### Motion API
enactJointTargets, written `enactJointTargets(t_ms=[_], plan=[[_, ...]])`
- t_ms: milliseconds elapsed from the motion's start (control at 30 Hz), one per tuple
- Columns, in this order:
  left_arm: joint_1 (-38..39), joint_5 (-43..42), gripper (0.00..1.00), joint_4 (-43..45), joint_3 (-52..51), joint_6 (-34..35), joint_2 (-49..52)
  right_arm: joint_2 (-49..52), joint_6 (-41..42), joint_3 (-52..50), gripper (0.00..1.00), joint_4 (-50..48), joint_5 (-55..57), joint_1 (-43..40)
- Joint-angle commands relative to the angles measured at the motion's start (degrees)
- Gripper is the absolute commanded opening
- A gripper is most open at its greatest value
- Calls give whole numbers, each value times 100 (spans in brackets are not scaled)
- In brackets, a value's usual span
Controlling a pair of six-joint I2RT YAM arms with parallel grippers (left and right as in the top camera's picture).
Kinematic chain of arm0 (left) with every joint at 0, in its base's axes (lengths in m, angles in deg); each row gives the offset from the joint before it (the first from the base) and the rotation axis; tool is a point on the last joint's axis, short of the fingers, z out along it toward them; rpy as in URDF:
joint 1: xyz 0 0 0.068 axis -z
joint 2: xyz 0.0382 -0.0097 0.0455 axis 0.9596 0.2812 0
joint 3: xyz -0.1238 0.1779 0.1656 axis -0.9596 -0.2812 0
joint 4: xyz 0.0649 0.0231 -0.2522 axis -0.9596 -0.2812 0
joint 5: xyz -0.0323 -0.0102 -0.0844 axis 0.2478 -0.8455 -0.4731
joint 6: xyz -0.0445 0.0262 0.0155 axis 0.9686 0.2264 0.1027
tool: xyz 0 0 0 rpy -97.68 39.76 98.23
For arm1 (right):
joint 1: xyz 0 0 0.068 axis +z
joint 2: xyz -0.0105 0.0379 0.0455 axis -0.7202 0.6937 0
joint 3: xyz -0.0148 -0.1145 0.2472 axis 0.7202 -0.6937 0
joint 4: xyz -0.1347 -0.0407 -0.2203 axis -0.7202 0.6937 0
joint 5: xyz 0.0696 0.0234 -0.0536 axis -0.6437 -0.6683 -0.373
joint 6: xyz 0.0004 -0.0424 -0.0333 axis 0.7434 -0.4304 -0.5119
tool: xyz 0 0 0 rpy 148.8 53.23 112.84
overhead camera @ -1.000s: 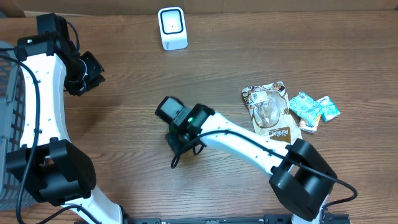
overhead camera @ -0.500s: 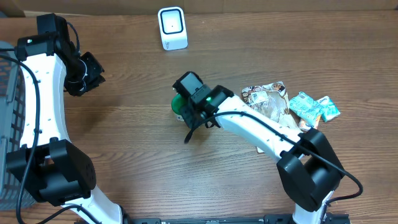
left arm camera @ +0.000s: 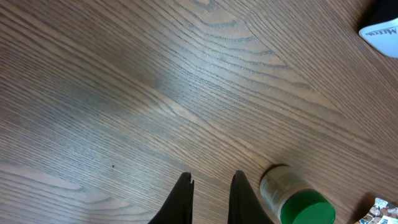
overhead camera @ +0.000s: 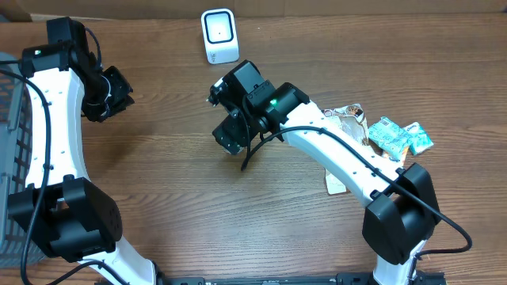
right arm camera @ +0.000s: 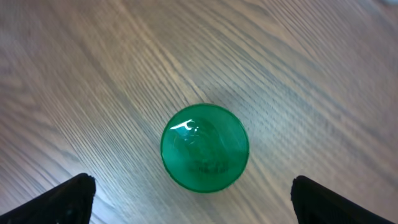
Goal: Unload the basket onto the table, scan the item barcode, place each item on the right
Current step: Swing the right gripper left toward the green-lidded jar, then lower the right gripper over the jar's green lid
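Observation:
The item is a small white-labelled bottle with a green cap (right arm camera: 204,147), standing upright on the wood table. My right gripper (right arm camera: 199,200) hovers straight above it, open, with its black fingertips (right arm camera: 73,198) far apart on either side and not touching it. From overhead the right gripper (overhead camera: 228,119) hides the bottle. The left wrist view shows the bottle (left arm camera: 292,196) from the side, its label print too small to read. The white scanner (overhead camera: 219,36) stands at the back of the table. My left gripper (overhead camera: 111,95) is shut and empty, far to the left.
A brown snack bag (overhead camera: 348,119) and teal packets (overhead camera: 396,136) lie at the right, beside the right arm. A grey basket (overhead camera: 9,142) sits at the left edge. A corner of the scanner (left arm camera: 382,28) shows in the left wrist view.
My right arm carried the bottle toward the back of the table, nearer the scanner, then its jaws spread wide and let go. The left arm has not moved.

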Motion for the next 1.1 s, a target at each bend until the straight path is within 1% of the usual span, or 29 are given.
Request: enactJointTargets(t_ms=[0,100,233,600,800,1067], plan=[[55,46,6,20,37,-83,57,278,-1191,74,100,-39,-28,66],[55,55,7,20,28,-85,57,544,-1255,74,100,-42,168,63],[55,52,8,26,20,-83,59,754,-1349,74,100,-157,164,63],[55,55,9,52,20,-83,66,831,-1429,74,100,-669,166,52],[55,55,9,94,20,-83,66,935,-1427,74,94,-780,162,-2],[55,52,9,164,20,-83,68,1132,-1379,74,90,-905,116,-37]])
